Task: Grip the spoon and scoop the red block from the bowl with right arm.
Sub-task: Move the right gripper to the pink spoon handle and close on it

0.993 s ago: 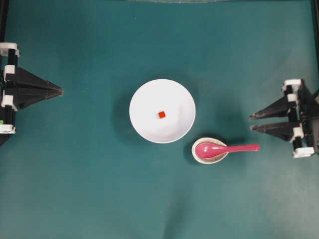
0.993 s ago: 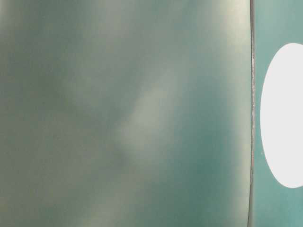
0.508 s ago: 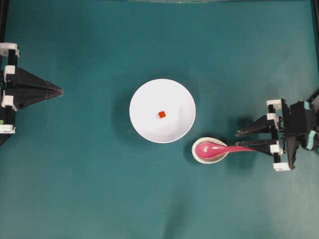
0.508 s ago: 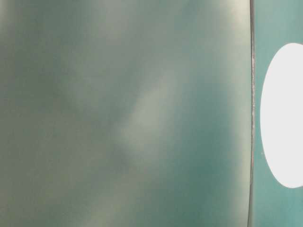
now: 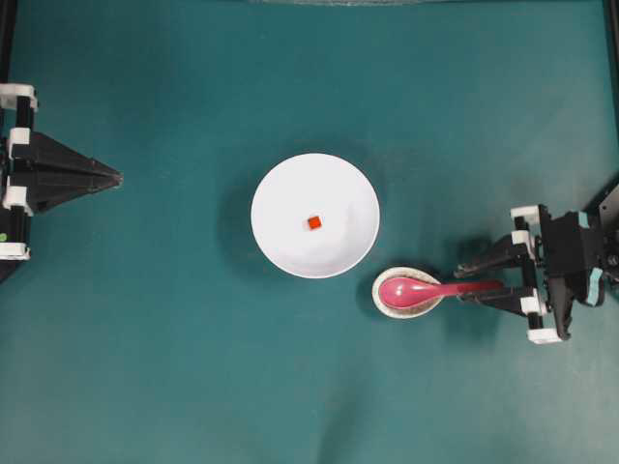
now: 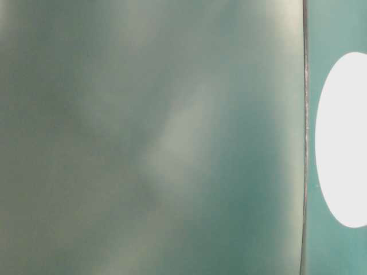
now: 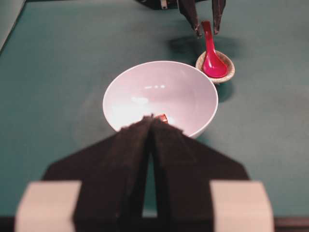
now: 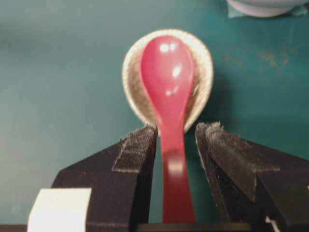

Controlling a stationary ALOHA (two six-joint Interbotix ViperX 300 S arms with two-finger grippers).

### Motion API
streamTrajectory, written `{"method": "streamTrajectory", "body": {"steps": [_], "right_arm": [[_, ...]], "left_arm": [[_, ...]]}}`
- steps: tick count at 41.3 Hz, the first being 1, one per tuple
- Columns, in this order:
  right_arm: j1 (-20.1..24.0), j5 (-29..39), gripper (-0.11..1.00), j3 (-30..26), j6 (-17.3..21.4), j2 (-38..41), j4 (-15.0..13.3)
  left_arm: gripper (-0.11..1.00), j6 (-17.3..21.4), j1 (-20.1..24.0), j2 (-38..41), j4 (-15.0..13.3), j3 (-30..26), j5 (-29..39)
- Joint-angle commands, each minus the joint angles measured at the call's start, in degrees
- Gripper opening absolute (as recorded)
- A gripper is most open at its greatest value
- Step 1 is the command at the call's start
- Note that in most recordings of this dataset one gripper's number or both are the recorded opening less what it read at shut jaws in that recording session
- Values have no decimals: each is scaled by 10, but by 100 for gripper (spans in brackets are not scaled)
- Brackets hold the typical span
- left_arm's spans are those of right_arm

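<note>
From above, the bowl (image 5: 314, 215) sits mid-table on the green mat (image 5: 193, 367), the tiny red block (image 5: 313, 222) lying a little left of its centre. Just below and right of it, close but apart, the spoon (image 5: 426, 289) rests with its scoop in a small speckled dish (image 5: 385, 304) and its handle pointing right. The right claw (image 5: 470, 281) has its two fingers on either side of the handle's end, one above and one below in this view, spread apart with the handle running between them. Far off at the left edge the left claw (image 5: 114, 177) points toward the bowl with its fingers pressed together, holding nothing. The table-level camera gives only a blur of grey-green with a white oval at the right edge, likely the bowl (image 6: 343, 140), and nothing else to read. From the left wrist, the closed left claw (image 7: 151, 120) fills the foreground, the bowl beyond it with the block (image 7: 162, 117) peeking just past the fingertips; further back the spoon (image 7: 212, 58) lies in its dish (image 7: 229, 75), the right claw's dark fingers (image 7: 193, 17) flanking the handle tip. From the right wrist, the handle runs straight up the gap between the fingers (image 8: 137, 159), a sliver of mat showing on each side, so I see no pinch on it; the scoop lies ahead in the dish (image 8: 203, 82), and the bowl's edge (image 8: 263, 7) shows at top right.
</note>
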Motion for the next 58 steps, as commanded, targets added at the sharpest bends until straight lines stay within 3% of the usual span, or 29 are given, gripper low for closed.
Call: {"method": "streamTrajectory", "body": {"steps": [1,24,58], "right_arm": [[4,-7,46,-5,0,3,2],[7,-23,46,-5,-23,36,1],[8,-29,45,-17,-23,60,1]], "left_arm": [[0,1,2,3,2,-13,3],[0,2,1,3,2,-11,9],[0,2,2,3,2,-12,9]]}}
